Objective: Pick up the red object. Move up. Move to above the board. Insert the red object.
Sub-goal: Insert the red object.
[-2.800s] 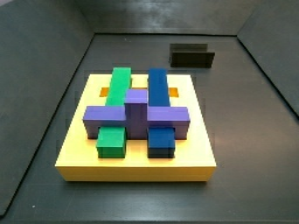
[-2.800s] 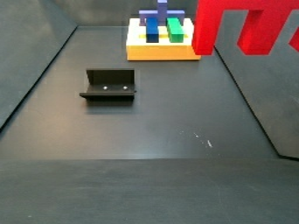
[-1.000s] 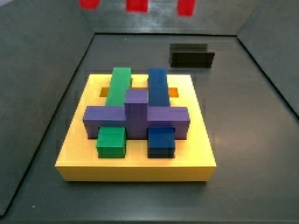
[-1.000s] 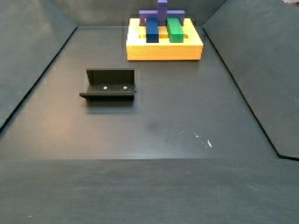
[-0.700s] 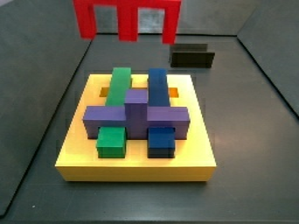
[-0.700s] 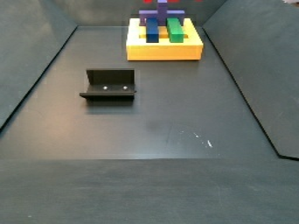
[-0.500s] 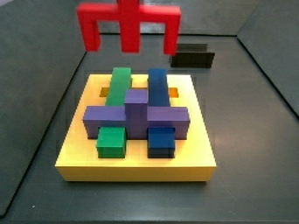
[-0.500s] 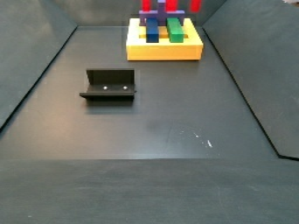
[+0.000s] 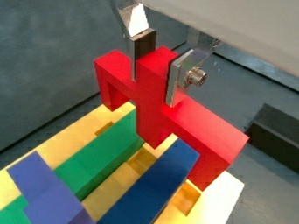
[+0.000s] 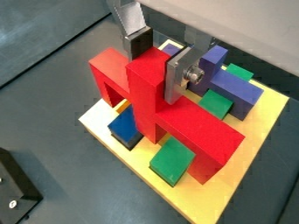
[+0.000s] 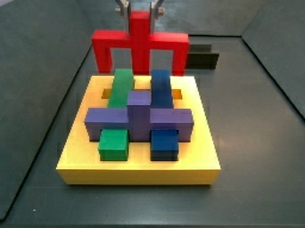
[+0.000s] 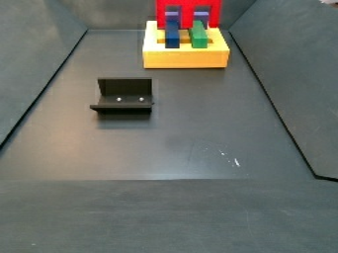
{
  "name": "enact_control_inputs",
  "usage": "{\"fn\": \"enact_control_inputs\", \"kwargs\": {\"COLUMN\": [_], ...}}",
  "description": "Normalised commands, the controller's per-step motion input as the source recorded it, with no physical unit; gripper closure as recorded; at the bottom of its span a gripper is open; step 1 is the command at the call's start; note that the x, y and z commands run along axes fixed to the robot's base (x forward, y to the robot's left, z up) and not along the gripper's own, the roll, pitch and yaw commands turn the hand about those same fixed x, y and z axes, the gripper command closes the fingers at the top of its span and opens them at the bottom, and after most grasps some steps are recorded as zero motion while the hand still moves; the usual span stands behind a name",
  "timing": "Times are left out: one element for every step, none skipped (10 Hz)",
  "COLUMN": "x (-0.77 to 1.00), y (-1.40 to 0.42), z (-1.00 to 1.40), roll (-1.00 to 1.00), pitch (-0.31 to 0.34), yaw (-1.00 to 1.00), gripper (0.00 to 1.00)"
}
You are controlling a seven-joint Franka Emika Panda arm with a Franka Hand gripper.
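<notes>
Red object [image 11: 141,42] in hand [image 9: 159,59], over board [image 11: 74,148]

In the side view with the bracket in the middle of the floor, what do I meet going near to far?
Fixture → yellow board → red object held over the board's near part by the claw, which shows only in the other views.

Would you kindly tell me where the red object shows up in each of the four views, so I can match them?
Wrist view: red object fills the centre, its stub held in the gripper.
Wrist view: red object at centre, over the blocks.
Side view: red object at upper centre, over the board's far end.
Side view: red object at the top edge, right of centre.
Shared landmark: the yellow board, beneath it in every view.
</notes>
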Motion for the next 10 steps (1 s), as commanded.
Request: {"fn": "enact_control_inputs", "kwargs": {"x": [0.07, 0.20, 0.14, 0.01, 0.03, 0.00, 0.00, 0.01, 0.00, 0.00], "y": [-0.08, -0.06, -0.03, 0.00, 0.00, 0.00, 0.00, -0.01, 0.00, 0.00], "z": [-0.20, -0.13, -0.15, -0.15, -0.16, -0.21, -0.21, -0.21, -0.28, -0.23], "roll": [0.00, -0.04, -0.02, 0.00, 0.00, 0.00, 0.00, 0.00, 0.00, -0.02], "pitch": [-0.031, -0.027, -0.030, -0.020, -0.034, -0.041, -0.043, -0.061, -0.090, -0.080], "yaw": [0.00, 0.00, 0.00, 0.00, 0.00, 0.00, 0.00, 0.00, 0.00, 0.00], "gripper": [1.00, 1.00, 1.00, 1.00, 1.00, 1.00, 1.00, 1.00, 1.00, 1.00]}}
